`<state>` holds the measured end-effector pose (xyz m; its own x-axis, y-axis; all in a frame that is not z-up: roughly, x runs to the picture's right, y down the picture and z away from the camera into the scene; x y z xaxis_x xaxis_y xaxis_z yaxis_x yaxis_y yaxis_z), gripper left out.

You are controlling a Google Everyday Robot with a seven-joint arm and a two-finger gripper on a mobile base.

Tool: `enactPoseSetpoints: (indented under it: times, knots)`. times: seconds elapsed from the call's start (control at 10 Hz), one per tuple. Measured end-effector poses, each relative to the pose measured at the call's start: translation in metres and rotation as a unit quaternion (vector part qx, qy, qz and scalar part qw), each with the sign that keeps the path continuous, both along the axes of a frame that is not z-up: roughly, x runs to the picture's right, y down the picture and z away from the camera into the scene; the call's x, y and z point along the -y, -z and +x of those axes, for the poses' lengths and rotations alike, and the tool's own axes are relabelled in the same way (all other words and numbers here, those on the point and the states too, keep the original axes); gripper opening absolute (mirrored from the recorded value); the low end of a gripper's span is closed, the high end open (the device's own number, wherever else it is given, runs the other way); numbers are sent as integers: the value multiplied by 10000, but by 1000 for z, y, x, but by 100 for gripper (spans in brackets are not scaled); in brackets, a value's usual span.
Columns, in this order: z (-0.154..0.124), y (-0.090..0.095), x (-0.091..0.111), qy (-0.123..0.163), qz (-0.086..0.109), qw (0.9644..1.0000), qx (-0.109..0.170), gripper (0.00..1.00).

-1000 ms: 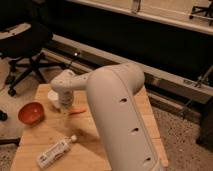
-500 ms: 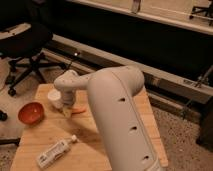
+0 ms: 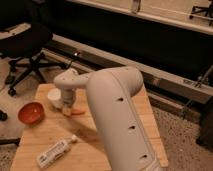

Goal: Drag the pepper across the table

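The pepper is a small orange-red sliver lying on the light wooden table, just right of the white cup. My large white arm reaches from the lower right over the table. My gripper hangs below the wrist at the pepper's left end, right by the cup. The wrist hides part of the cup.
A round red-orange bowl sits at the table's left edge. A white bottle lies near the front left. A black office chair stands behind the table at left. A dark rail runs along the back.
The wrist and gripper have shifted slightly down by the cup. The pepper now shows at the gripper's right side.
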<state>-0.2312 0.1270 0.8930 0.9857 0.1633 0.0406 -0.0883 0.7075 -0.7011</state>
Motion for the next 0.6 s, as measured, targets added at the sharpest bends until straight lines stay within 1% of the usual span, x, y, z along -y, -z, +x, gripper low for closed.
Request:
enactPoseSetpoints:
  times: [0.3, 0.4, 0.6]
  knots:
    - [10, -1, -4, -17, -94, 9999, -102, 40]
    - [17, -1, -4, -50, -113, 9998, -175, 40]
    - [41, -2, -9, -158, -194, 9989, -406, 40]
